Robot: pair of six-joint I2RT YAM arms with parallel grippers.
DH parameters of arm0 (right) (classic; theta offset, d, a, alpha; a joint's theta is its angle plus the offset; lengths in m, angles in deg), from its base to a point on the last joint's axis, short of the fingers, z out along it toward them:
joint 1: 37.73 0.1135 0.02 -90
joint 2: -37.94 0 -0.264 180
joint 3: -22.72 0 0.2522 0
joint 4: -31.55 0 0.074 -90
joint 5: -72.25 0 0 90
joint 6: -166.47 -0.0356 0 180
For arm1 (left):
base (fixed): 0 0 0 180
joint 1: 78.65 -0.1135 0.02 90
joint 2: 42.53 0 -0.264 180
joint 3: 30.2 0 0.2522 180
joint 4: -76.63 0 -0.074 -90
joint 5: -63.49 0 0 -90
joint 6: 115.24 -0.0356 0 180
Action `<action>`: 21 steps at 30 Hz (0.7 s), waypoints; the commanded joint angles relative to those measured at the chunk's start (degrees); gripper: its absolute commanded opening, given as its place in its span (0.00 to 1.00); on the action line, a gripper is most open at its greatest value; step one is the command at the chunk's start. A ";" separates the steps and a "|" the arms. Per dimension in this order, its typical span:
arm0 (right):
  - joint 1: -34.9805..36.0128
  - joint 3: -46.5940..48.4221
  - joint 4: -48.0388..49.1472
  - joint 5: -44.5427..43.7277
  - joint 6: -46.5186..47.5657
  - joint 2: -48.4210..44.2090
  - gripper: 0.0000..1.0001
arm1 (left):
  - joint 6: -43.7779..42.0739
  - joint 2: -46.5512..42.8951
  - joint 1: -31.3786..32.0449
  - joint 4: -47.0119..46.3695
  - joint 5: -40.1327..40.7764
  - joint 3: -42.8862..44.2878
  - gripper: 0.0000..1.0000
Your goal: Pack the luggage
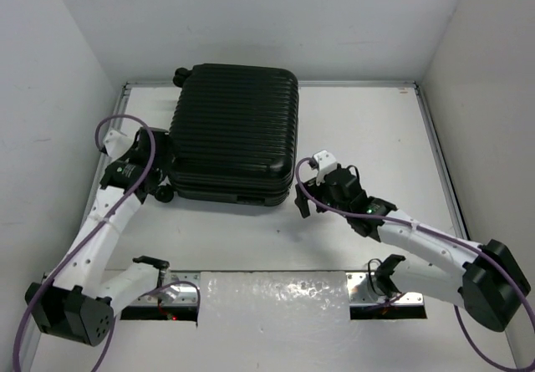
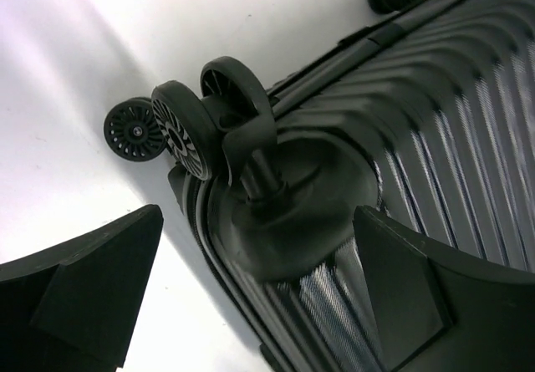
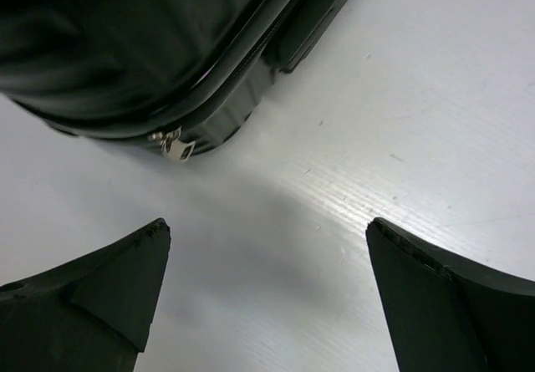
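Lower-left of top view: left gripper point(image 2: 257, 221) wide by a wheel point(image 2: 188, 129) — could snag it, skidding the luggage point(image 1: 236, 134); right gripper point(image 3: 267, 224), wide too, may miss the zip pull point(image 3: 174, 145).

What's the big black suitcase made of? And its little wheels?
The luggage looks like hard plastic: a stiff, ribbed shell with a slight sheen. Its wheels look like matte black plastic or rubber, with molded spokes; which one is hard to tell.
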 commanded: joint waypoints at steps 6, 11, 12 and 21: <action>-0.08 -2.48 4.73 6.86 2.46 1.19 0.96 | 7.66 7.46 -2.28 -3.00 2.52 2.71 0.93; -0.08 -3.18 5.00 7.30 3.34 1.10 0.97 | 7.49 11.51 -6.75 -3.62 1.29 3.94 0.86; -0.17 -3.35 5.17 6.86 3.61 1.18 0.97 | 7.66 12.03 -6.76 -3.71 1.38 3.76 0.85; -0.34 -3.71 5.44 5.45 5.01 1.01 0.97 | 6.35 14.15 -7.02 -9.94 -3.01 -0.63 0.42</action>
